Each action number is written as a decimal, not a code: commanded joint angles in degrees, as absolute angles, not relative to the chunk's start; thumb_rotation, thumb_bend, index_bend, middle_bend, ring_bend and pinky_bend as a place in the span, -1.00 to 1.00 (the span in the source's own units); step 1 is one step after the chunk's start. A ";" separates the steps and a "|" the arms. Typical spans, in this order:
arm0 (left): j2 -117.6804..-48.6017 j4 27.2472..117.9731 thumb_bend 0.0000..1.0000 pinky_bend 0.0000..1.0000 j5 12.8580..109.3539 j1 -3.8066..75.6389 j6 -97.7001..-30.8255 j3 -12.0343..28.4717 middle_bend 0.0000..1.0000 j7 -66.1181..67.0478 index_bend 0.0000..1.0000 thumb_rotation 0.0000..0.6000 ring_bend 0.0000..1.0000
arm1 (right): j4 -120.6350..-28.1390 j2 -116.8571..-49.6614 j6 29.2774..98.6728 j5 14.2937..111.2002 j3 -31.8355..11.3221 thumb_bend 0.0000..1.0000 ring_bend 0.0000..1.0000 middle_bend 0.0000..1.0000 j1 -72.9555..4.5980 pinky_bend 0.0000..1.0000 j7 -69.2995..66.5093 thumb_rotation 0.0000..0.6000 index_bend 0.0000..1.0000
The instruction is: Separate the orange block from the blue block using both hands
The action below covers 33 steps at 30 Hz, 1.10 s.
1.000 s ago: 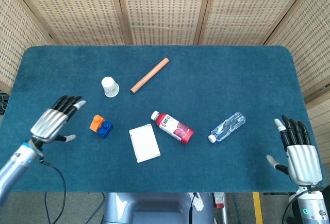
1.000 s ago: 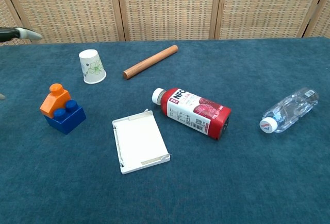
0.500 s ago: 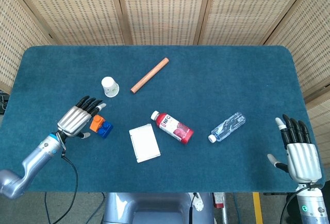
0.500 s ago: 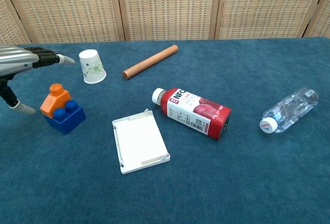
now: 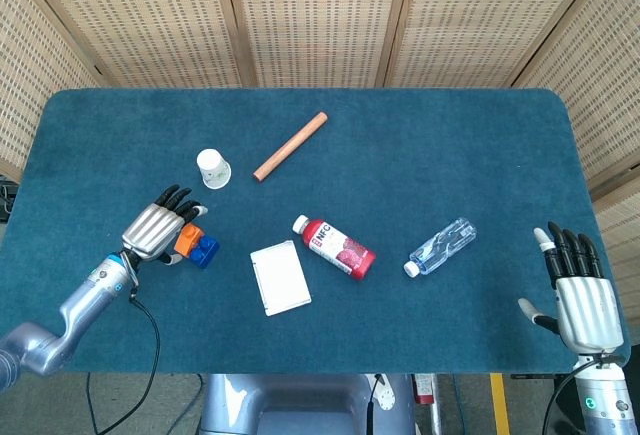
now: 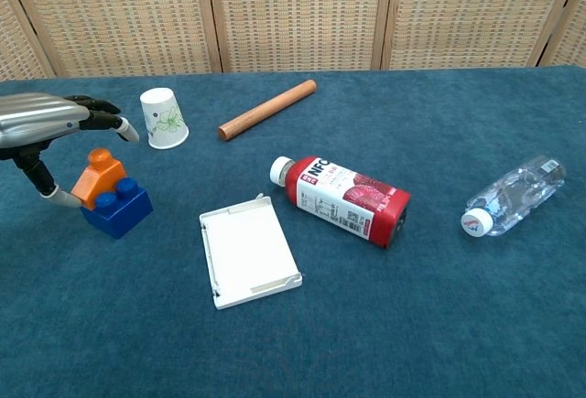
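Note:
An orange block [image 6: 99, 178] sits joined on top of a blue block [image 6: 117, 209] at the left of the blue cloth, also seen as the orange block [image 5: 186, 241] and blue block [image 5: 205, 251] from above. My left hand [image 5: 156, 229] is low beside the orange block, at its left, with fingers curved and spread; its thumb tip reaches the orange block's left side in the chest view, where the left hand [image 6: 46, 119] holds nothing. My right hand [image 5: 580, 295] stays at the table's right front corner, fingers straight and apart, empty.
A paper cup [image 5: 213, 168] lies just behind the blocks, a wooden rod [image 5: 290, 145] beyond it. A white box [image 5: 279, 277], a red juice bottle [image 5: 334, 246] and a clear water bottle [image 5: 441, 246] lie across the middle and right.
My left hand has moved right and forward from the table's left edge, and down, until it is just left of the orange block. The right hand has stayed still.

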State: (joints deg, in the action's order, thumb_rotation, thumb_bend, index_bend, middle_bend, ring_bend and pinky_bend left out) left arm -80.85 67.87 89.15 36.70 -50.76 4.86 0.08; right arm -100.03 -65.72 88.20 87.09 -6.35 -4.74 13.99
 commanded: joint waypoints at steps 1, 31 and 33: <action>-81.17 67.52 -0.72 -1.00 88.67 36.99 -50.57 4.81 -0.55 -0.03 -0.56 1.00 -1.00 | -99.96 -65.75 88.05 86.89 -6.40 -1.00 -1.00 -1.00 -4.81 -1.00 13.92 1.00 -1.00; -72.64 77.46 -0.47 -1.00 83.86 32.82 -62.11 8.89 0.08 -28.11 0.07 1.00 -1.00 | -99.80 -65.42 87.80 87.44 -5.87 -1.00 -1.00 -1.00 -5.09 -1.00 12.28 1.00 -1.00; -71.91 77.94 -0.47 -1.00 83.67 32.27 -62.64 9.42 0.08 -36.71 0.08 1.00 -1.00 | -99.83 -65.47 87.58 87.45 -5.87 -1.00 -1.00 -1.00 -5.25 -1.00 12.34 1.00 -1.00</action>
State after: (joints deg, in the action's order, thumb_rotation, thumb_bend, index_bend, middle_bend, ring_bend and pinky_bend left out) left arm -74.78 74.95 84.53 34.14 -59.68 7.58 -21.96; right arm -99.82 -65.46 87.59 87.45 -5.87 -5.23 12.33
